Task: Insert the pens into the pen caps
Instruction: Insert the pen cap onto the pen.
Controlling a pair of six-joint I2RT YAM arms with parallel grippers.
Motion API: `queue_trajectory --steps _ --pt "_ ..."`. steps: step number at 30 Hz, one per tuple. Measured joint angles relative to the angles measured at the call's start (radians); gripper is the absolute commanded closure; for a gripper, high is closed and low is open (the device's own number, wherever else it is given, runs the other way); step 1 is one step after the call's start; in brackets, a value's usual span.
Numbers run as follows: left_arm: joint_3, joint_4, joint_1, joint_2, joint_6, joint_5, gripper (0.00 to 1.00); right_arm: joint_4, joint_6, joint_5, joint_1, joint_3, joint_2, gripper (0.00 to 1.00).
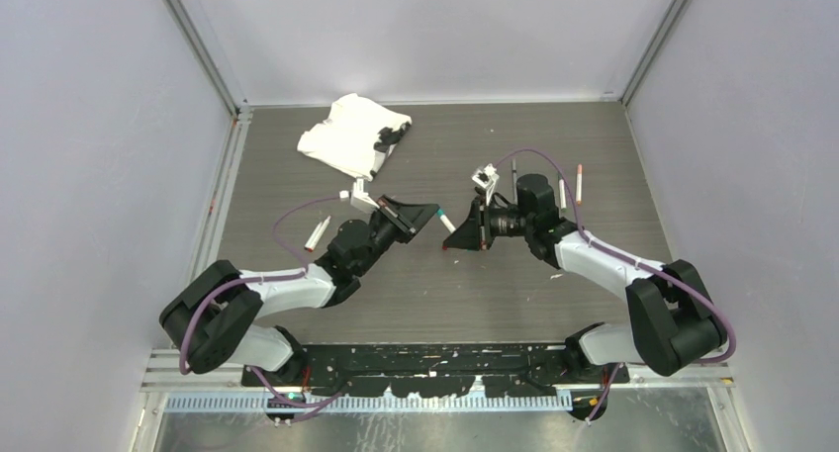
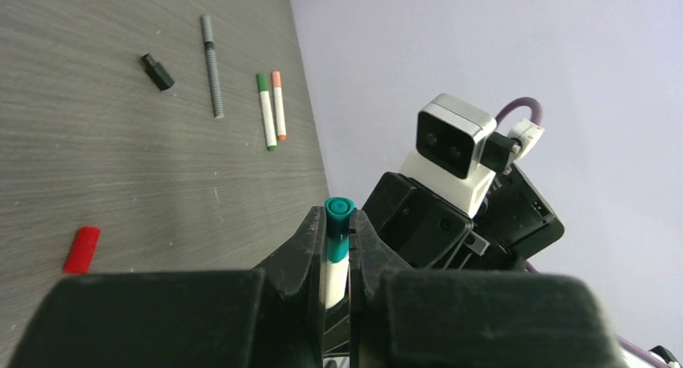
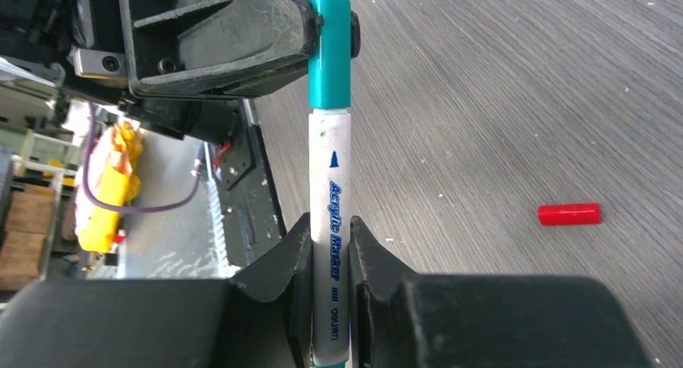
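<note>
Where the two arms meet over the table (image 1: 475, 294), we note one pen (image 3: 330, 223) spanning between them. Its long axis runs left to right, capped end toward the left arm. The left gripper (image 2: 339, 233) is pinched tight on the teal cap (image 3: 330, 50); the right gripper (image 3: 330, 237) is clamped on the barrel. Barrel white, with blue "Acrylic Marker" print. Tip hidden inside the cap; tail end runs out of the right wrist view.

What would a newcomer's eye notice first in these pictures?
The left end effector and the right end effector grip one teal-capped white marker between them at the centre. A loose red cap lies nearby, and a crumpled white cloth sits at the far left.
</note>
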Motion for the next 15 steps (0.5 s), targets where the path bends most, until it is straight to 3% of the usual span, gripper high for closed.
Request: queue_trajectory --steps 5,11,15 --pt "0.023 0.042 -0.001 0.002 0.054 0.018 0.97 0.110 0.113 -0.060 -0.024 -0.016 -0.008 0.99" --pt "0.062 0.131 0.000 0.010 0.113 0.095 0.74 0.200 0.208 -0.110 -0.055 -0.037 -0.082 0.99" --pt "0.114 0.142 -0.023 0.011 0.135 0.237 0.61 0.299 0.263 -0.110 -0.085 -0.038 -0.151 0.99"
